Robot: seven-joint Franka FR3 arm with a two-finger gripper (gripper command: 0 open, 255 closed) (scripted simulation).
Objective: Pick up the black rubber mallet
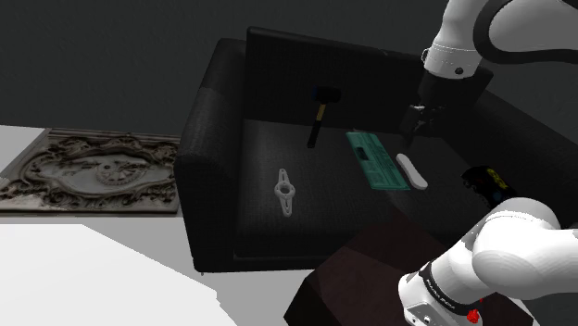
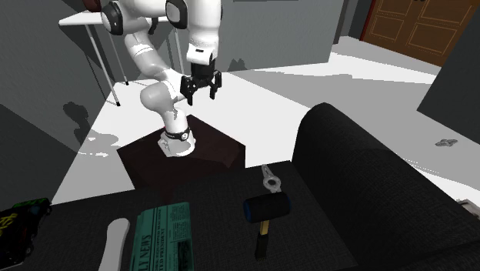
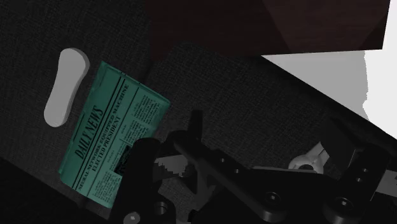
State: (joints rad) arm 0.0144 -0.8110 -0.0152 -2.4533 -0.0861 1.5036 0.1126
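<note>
The mallet [image 1: 320, 113] lies on the black sofa's seat near the backrest, its black head [image 1: 324, 95] toward the back and its yellow and black handle pointing to the front. In the second exterior view the mallet [image 2: 265, 215] rests beside the sofa arm. My gripper [image 1: 414, 125] hangs above the seat, well toward the shoulder view's right of the mallet, over a green newspaper [image 1: 375, 159]. The gripper [image 2: 200, 92] is open with nothing between its fingers. From the wrist, the gripper [image 3: 248, 181] looks down on the newspaper [image 3: 114, 140] and the seat.
A white oblong piece [image 1: 410, 171] lies beside the newspaper, and a white bracket [image 1: 286, 192] sits near the seat's front. A dark device with yellow marks [image 1: 486, 181] rests on the seat near the far sofa arm. The dark brown stand [image 2: 185, 158] adjoins the sofa [image 1: 213, 167].
</note>
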